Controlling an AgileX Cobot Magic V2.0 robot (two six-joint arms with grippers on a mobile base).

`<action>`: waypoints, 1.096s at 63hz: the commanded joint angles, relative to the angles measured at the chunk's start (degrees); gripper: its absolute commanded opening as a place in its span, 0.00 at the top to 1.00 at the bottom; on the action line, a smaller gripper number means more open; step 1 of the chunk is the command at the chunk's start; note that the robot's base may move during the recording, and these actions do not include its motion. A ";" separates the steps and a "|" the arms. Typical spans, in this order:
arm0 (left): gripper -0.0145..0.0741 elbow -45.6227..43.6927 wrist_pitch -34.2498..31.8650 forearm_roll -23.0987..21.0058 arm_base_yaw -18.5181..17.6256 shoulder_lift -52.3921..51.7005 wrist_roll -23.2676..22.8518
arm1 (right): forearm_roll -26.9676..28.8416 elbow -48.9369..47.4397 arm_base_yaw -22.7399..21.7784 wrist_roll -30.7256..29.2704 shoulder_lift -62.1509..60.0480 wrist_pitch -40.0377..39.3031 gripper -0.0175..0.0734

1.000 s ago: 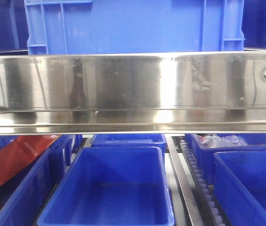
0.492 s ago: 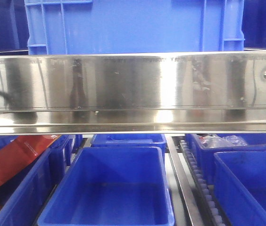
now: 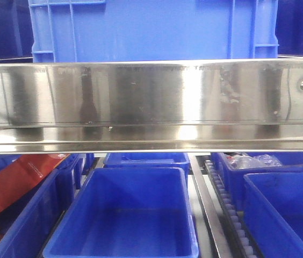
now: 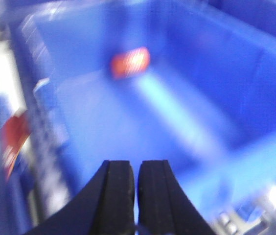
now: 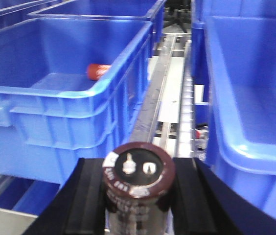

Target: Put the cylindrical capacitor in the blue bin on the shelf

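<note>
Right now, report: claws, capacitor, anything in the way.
Left claw shut, empty, view blurred. Right claw shut on capacitor, not yet binned. No blocker seen before the blue bin.

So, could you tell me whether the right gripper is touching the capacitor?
Touching: the right wrist view shows the right gripper shut on the capacitor, no gap either side.
</note>
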 commanded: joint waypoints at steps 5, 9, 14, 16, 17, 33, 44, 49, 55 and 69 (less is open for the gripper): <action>0.82 11.18 -5.42 0.44 0.46 -11.45 -0.53 | -0.24 -0.42 1.11 -0.15 1.21 -2.49 0.99; 0.82 15.64 -6.79 0.37 0.46 -15.72 -0.53 | -0.24 -0.64 1.11 -0.15 1.98 -2.95 0.99; 0.82 20.08 -8.18 0.47 0.46 -20.73 -0.53 | -0.24 -1.83 1.11 -0.15 4.00 -4.01 0.99; 0.82 21.57 -8.59 0.60 0.46 -22.91 -0.53 | -0.24 -2.86 1.14 -0.15 5.06 -4.36 0.99; 0.83 22.60 -8.73 0.73 0.46 -23.75 -0.53 | -0.24 -3.38 1.26 -0.15 5.54 -4.38 0.99; 0.96 31.44 -8.93 1.07 0.46 -35.76 -3.83 | -0.24 -18.62 7.87 -5.72 19.10 -4.51 0.99; 0.96 34.97 -7.92 1.07 0.46 -40.52 -6.52 | -0.24 -32.54 13.42 -7.64 32.73 -3.93 0.99; 0.96 35.54 -6.33 1.07 0.46 -41.42 -6.52 | -0.24 -38.22 15.77 -8.12 38.51 -3.20 0.99; 0.96 35.58 -4.88 1.07 0.46 -41.67 -6.52 | -0.24 -44.99 18.02 -8.89 46.63 -2.43 0.99; 0.96 35.58 -4.90 0.96 0.46 -41.67 -6.52 | -0.24 -54.06 18.62 -8.89 60.89 1.27 0.99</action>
